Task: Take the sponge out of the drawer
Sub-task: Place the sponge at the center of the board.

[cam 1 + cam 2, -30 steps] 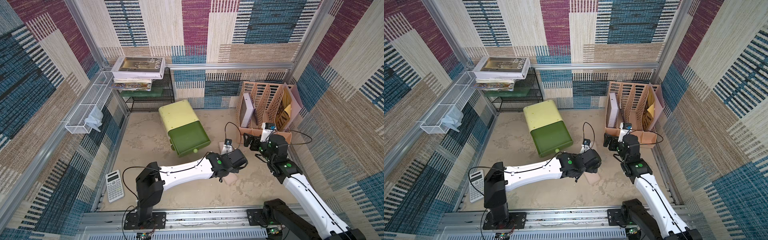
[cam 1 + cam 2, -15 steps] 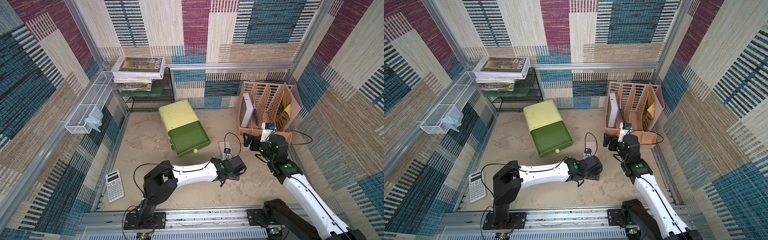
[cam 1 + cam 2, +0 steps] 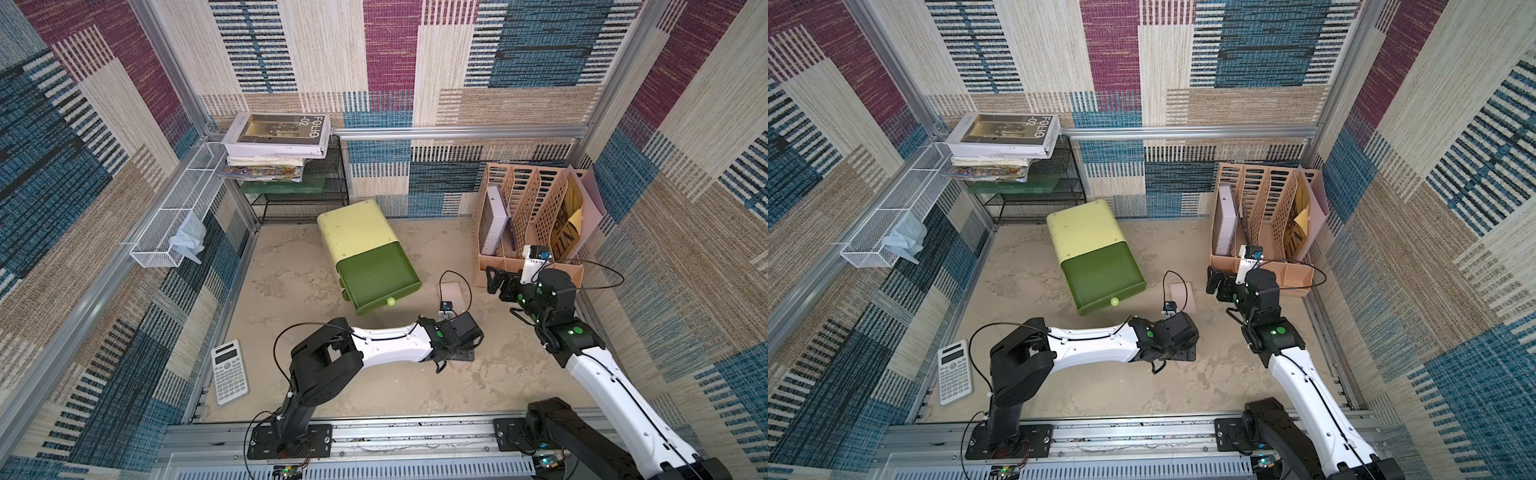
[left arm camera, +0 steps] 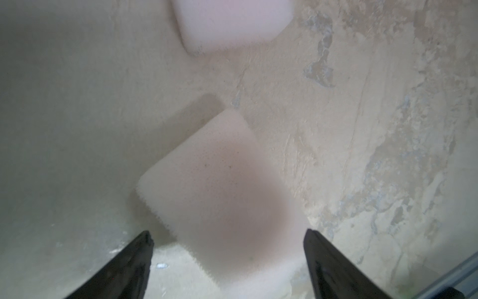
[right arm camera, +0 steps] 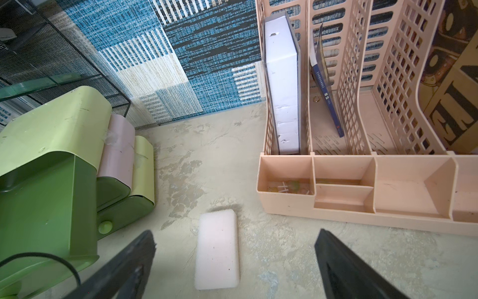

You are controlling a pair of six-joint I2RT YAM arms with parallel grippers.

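Note:
The green drawer unit (image 3: 361, 232) stands mid-table with its top drawer (image 3: 376, 272) pulled open; I see nothing in it. One pale pink sponge (image 4: 219, 186) lies on the table between the jaws of my left gripper (image 4: 227, 235), which stands open over it; in both top views this gripper (image 3: 457, 355) hides most of it. Another pale pink sponge (image 5: 217, 248) lies flat on the table (image 3: 452, 293) in front of my right gripper (image 5: 234, 238), also open and empty (image 3: 496, 280).
A peach file organizer (image 3: 532, 216) with folders stands at the back right, close to the right gripper. A calculator (image 3: 229, 372) lies front left. A black wire rack with books (image 3: 291, 195) and a white wire basket (image 3: 174, 224) line the back left.
The left arm has leaned forward and down toward the sponge and its gripper has slid slightly toward the front edge. The right arm has not moved.

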